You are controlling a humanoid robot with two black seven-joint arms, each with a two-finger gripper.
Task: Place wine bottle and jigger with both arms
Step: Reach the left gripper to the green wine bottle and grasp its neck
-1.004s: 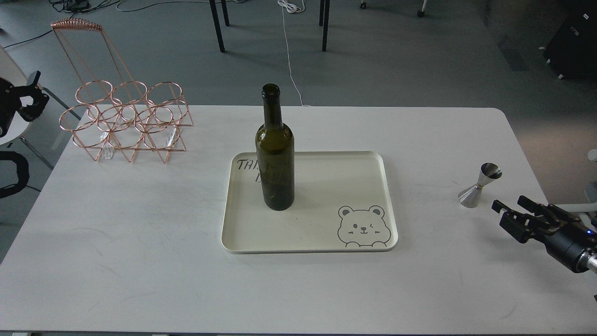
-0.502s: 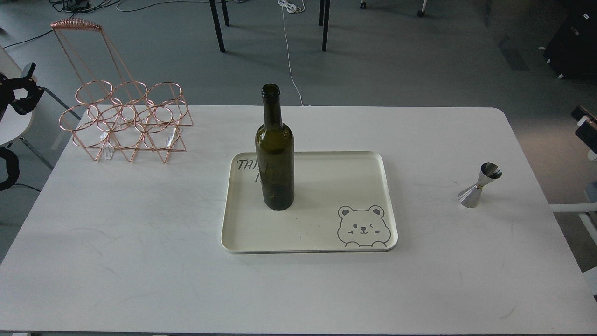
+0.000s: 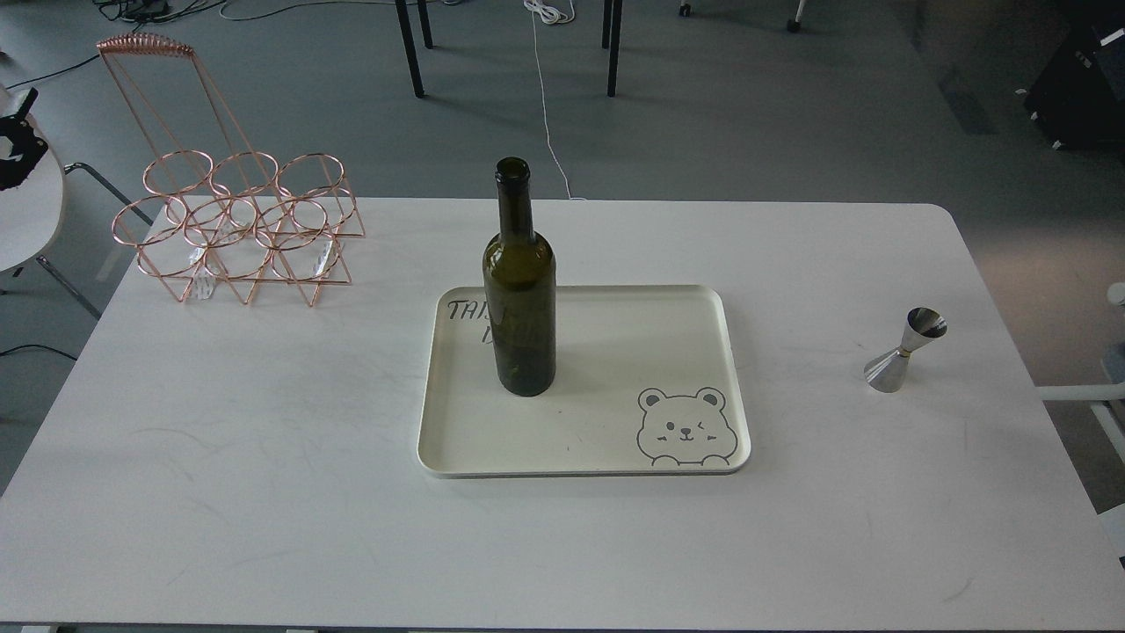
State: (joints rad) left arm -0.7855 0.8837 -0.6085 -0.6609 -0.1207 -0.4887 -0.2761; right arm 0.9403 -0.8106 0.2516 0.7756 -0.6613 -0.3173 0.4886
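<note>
Vs. 1 s ago, the right arm is gone from the head view: back then its gripper was sitting low at the right edge, just beside the jigger (image 3: 906, 349), fingers spread. Half a sec ago only a scrap of it was showing at the right edge; now nothing of it is visible, so its fingers can't be judged. The left gripper (image 3: 16, 141) is also pulling away: it was bigger and lower at the left edge before, and now only a small dark bit is peeking in at the far left, well off the tray (image 3: 703, 299). It's too small and dark to tell whether the fingers are spread or pressed together, and it isn't touching anything visible.

The wine bottle (image 3: 519, 299) is standing upright on the tray, in the tray's left half, partly covering the handwritten text at the tray's rear-left corner; same spot as before. The jigger is standing on the white table (image 3: 264, 457), well to the right of the tray, leaning a bit, unmoved. The copper wire rack (image 3: 237, 229) is sitting behind and left of the tray, apart from it. The bear drawing (image 3: 685, 428) is showing in the tray's front-right corner.
</note>
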